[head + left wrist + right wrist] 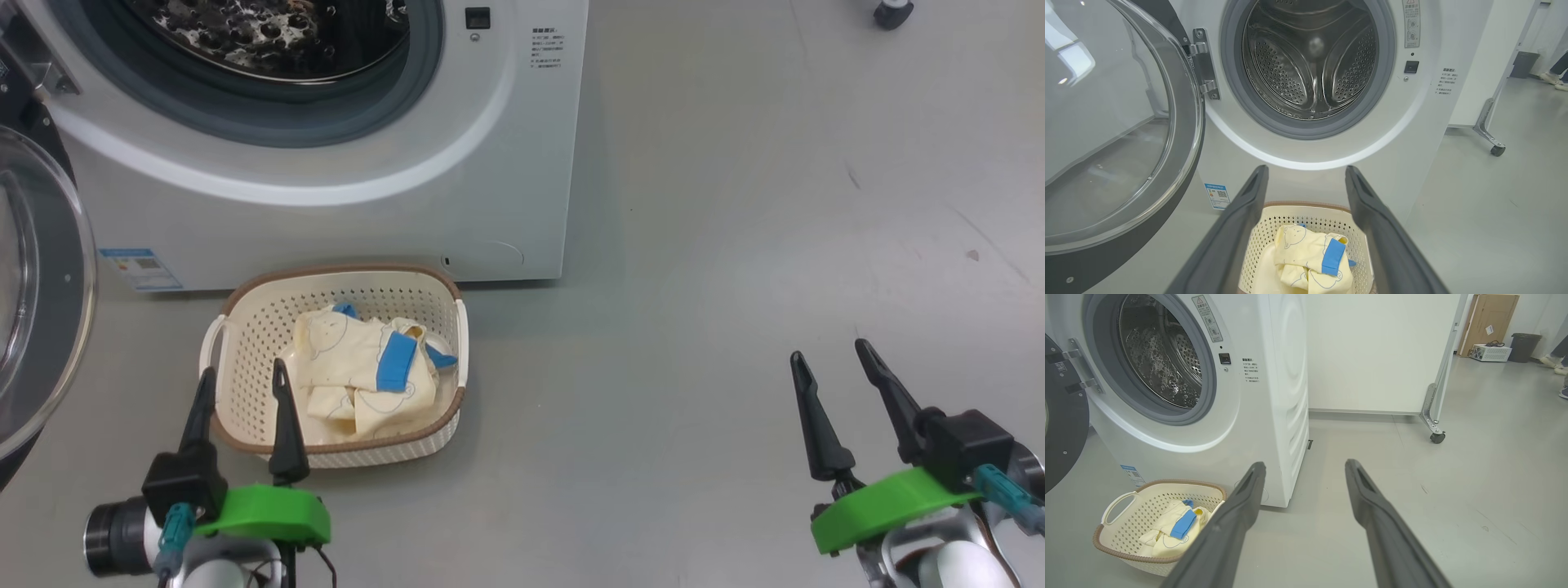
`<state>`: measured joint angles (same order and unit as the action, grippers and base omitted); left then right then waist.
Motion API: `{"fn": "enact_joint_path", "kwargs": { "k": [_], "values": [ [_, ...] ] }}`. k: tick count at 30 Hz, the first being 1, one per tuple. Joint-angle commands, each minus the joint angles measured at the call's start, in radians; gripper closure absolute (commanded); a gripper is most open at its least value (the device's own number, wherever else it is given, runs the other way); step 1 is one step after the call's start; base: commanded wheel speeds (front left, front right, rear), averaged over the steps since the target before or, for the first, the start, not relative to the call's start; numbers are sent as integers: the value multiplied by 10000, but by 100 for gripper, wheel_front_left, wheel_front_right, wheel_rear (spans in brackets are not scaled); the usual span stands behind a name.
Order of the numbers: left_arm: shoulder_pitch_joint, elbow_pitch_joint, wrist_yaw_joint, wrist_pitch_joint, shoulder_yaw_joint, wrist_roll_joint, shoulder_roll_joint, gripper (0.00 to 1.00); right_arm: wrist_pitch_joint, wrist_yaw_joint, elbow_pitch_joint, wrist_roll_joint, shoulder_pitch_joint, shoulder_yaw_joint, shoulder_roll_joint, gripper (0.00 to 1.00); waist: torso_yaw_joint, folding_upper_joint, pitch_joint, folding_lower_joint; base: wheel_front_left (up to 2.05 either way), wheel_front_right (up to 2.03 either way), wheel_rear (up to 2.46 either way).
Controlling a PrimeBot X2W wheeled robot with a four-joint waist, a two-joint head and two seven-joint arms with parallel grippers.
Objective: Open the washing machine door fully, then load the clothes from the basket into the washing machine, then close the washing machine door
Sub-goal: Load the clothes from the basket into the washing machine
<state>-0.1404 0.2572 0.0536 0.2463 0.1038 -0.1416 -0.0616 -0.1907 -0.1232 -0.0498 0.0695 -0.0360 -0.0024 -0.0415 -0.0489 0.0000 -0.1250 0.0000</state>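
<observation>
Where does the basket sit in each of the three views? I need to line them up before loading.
Head view: basket lower left of centre, on the floor before the washing machine.
Left wrist view: bottom centre, between the left claw fingers.
Right wrist view: bottom left corner.
Shared landmark: the blue label low on the machine's front, up-left of the basket in every view.

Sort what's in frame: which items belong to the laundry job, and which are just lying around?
Job:
washing machine
its open door
basket
clothes

Lying about:
white wheeled panel
cardboard box
dark bin
white device on the floor
</observation>
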Motion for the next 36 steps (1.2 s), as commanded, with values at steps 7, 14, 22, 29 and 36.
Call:
{"fn": "enact_joint_path", "kwargs": {
  "k": [7,14,22,29,36],
  "values": [
    [-449,-564,71,125,-173,14,-199,0,-196,-75,250,86,407,229,-87,0,-29,0,-95,0,104,-104,0],
    [-519,-566,197,130,-129,35,-223,0,-242,-75,208,114,460,214,-87,0,-32,0,-171,0,186,-185,-2],
    [-600,-528,319,136,-82,39,-238,0,-274,-75,147,116,505,232,-87,0,-19,0,-205,0,119,-118,-1],
    [-633,-436,338,142,-36,-1,-281,0,-288,-75,102,106,520,226,-87,0,-2,0,-183,0,17,-17,0],
    [-592,-318,341,146,55,-33,-288,0,-283,-75,106,67,486,209,-87,0,42,0,-116,0,0,0,0]
  ]
}}
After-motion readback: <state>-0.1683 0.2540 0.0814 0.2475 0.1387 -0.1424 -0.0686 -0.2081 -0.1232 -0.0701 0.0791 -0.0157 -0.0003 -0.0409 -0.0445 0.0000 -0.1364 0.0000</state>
